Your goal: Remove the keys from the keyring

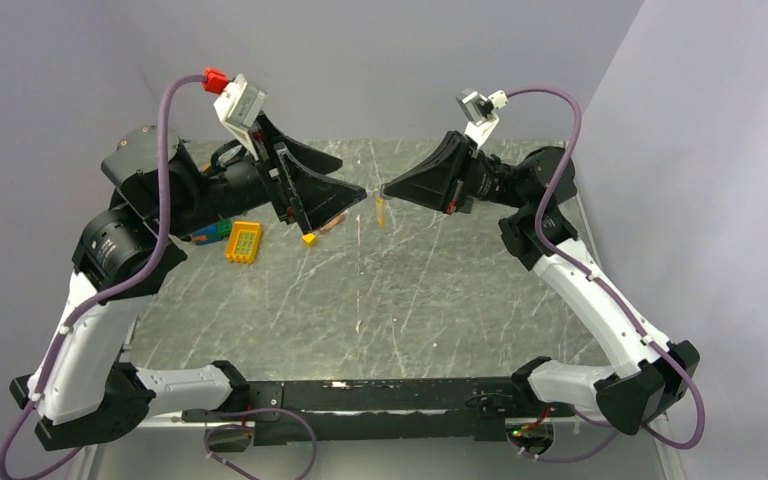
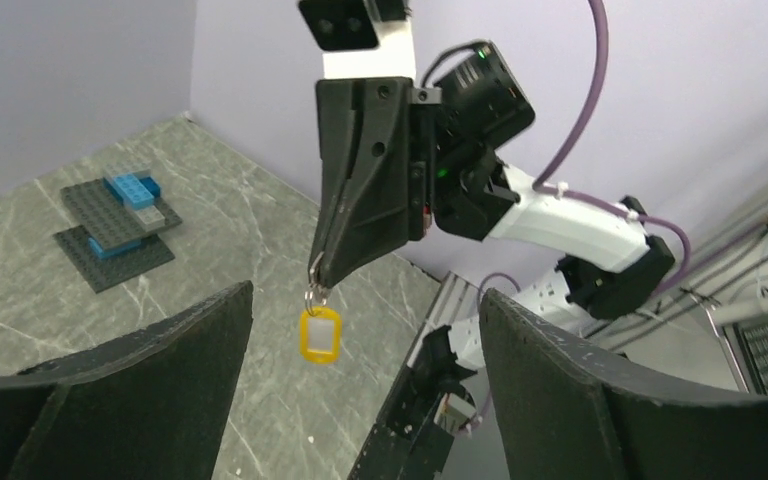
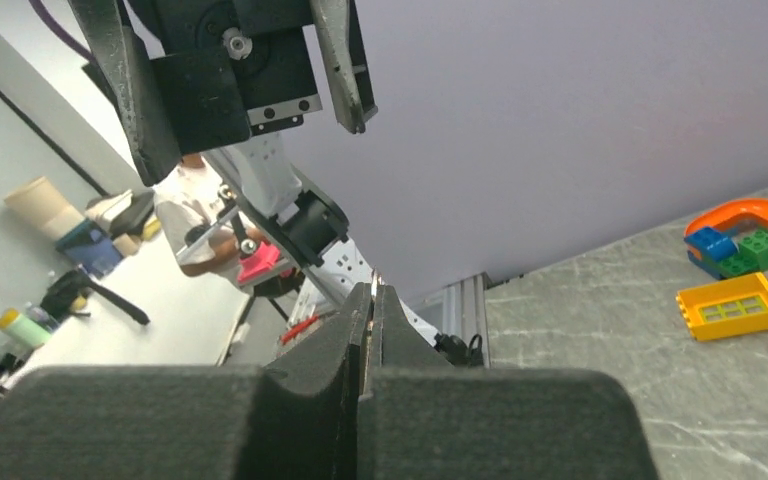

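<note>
**Top external view.** The right end effector (image 1: 388,189) is raised above the marbled grey desk (image 1: 410,300). Its tip faces the left end effector (image 1: 352,180) at close range, without contact. A flat yellow plastic key tag (image 1: 380,212) hangs just below the right tip, clear of the desk. The ring is too small to make out here. An orange-yellow studded brick (image 1: 243,241) lies on the desk near the left arm and is not involved.

**Left wrist view.** This view supplies the missing detail. The thin grey metal keyring (image 2: 312,293) is pinched at the very tip of the right end effector, jaws closed on it. The tag dangles from the ring, attached. The left end effector's own fingers (image 2: 160,390) stand wide apart in the foreground, holding nothing, and the tag hangs ahead of the gap. Grey baseplates (image 2: 110,235) carrying blue bricks lie on the desk beyond.

**Right wrist view.** The right fingers are pressed together, and ring and tag are hidden beyond them. The left end effector appears above, spread open and empty.

**Assessment.** Lifting and presenting the ring appears done; separation is not. Tag and ring are joined, and the left end effector has yet to grip the tag.
</note>
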Controlling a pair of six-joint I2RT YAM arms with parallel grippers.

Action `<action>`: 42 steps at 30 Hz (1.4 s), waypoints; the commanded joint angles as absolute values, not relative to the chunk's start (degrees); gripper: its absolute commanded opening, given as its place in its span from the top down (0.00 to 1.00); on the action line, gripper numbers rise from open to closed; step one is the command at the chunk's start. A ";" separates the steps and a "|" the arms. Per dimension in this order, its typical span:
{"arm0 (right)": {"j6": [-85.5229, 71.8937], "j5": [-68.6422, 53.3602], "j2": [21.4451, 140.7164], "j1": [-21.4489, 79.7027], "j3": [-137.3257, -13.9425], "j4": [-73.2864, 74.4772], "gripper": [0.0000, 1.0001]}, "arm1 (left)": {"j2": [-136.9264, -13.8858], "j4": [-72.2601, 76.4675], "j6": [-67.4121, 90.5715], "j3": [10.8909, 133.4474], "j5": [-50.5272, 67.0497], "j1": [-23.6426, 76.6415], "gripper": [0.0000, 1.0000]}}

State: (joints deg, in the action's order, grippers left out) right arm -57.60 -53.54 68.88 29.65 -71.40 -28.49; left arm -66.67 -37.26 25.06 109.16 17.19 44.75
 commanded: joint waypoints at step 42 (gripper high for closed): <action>-51.02 -64.16 68.63 29.97 -78.72 -21.31 1.00 | -77.49 -48.43 22.89 115.32 38.33 41.20 0.80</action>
State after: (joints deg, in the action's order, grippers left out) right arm -50.65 -64.18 69.73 29.74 -76.25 -18.50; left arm -78.02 -49.04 22.35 114.32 37.50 41.25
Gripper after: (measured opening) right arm 0.018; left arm 0.228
